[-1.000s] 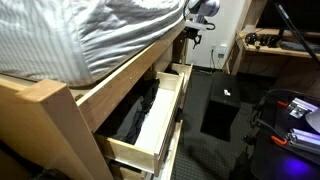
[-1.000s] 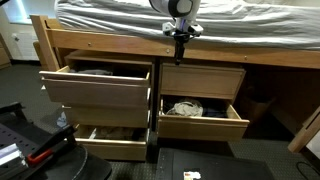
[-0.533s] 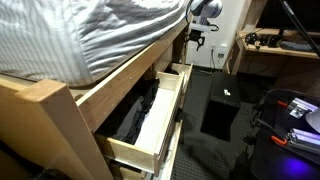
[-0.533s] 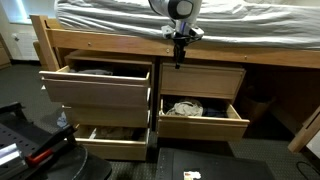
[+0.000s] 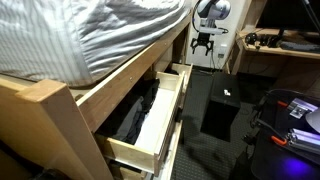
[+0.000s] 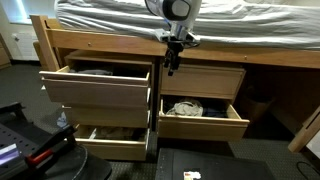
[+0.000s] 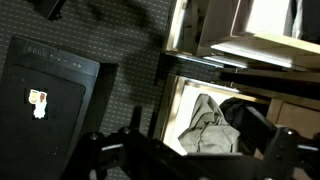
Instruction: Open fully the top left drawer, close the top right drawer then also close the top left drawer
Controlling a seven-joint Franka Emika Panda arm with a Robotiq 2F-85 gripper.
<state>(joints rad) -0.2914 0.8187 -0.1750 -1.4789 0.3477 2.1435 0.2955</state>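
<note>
Two upper drawers sat differently: the top left drawer (image 6: 95, 88) stood pulled well out, dark clothing showing inside, while the top right drawer (image 6: 203, 80) lay flush with the bed frame (image 6: 100, 45). The hand (image 6: 169, 66) hung near that drawer's inner edge, fingers spread apart, holding nothing.

A striped mattress (image 5: 90, 35) is lying on the pale-wood bed frame (image 6: 100, 45). Beneath it, a lower drawer (image 6: 205, 127) is standing open, holding crumpled grey-white fabric (image 6: 184, 107). A black box (image 5: 222, 105) is sitting on the dark floor (image 5: 205, 155) near the bed, showing a small white label (image 7: 38, 102).
</note>
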